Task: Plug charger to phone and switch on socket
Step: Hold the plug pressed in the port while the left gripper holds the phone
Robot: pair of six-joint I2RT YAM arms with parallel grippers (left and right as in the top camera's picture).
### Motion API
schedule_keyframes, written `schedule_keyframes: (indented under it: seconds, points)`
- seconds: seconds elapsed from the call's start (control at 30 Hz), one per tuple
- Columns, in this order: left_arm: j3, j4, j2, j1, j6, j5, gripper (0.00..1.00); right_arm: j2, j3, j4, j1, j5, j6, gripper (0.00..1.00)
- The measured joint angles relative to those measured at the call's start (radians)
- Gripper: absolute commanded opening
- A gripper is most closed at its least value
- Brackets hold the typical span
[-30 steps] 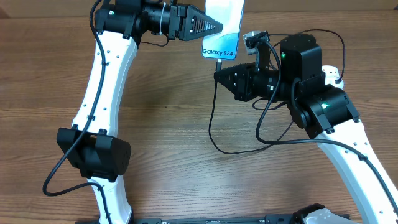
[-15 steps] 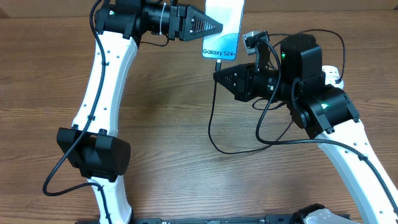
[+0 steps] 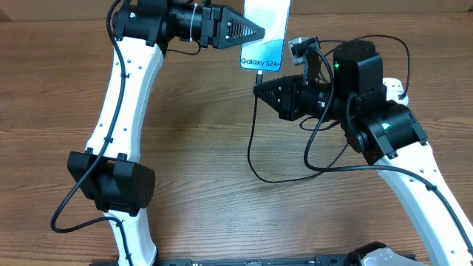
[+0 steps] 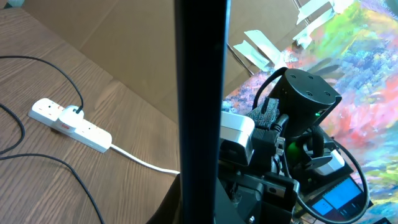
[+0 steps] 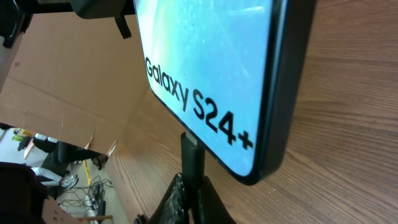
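Phone meets charger: the phone [image 3: 272, 33], a slim glossy rectangle with a pale blue-teal screen, black "Galaxy S24+" lettering and a thin dark edge, is held above the far middle of the wood-grain surface [image 3: 199, 148]. The left hand [image 3: 259, 32] clamps its side between black tapered fingers. Just below the lettered end, the right hand [image 3: 260, 87] pinches the charger [image 3: 250, 140] by its small black connector. The tip meets the phone's bottom edge, but whether it is seated cannot be told. The thin black cable droops in a loop onto the surface. Seen from the left wrist, the socket [image 4: 69, 123], a long white plastic strip with red markings and a white plug head on it, lies flat well apart. Its thick white cord [image 4: 143, 163] trails off.
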Motion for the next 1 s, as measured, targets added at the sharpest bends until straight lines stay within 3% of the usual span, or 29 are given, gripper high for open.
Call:
schedule_keyframes:
  seconds: [1.0]
  points:
    - [0.0,-0.001,0.0,-0.002,0.0,0.0,0.04,0.0,0.0,0.006,0.0,0.001,0.018,0.04]
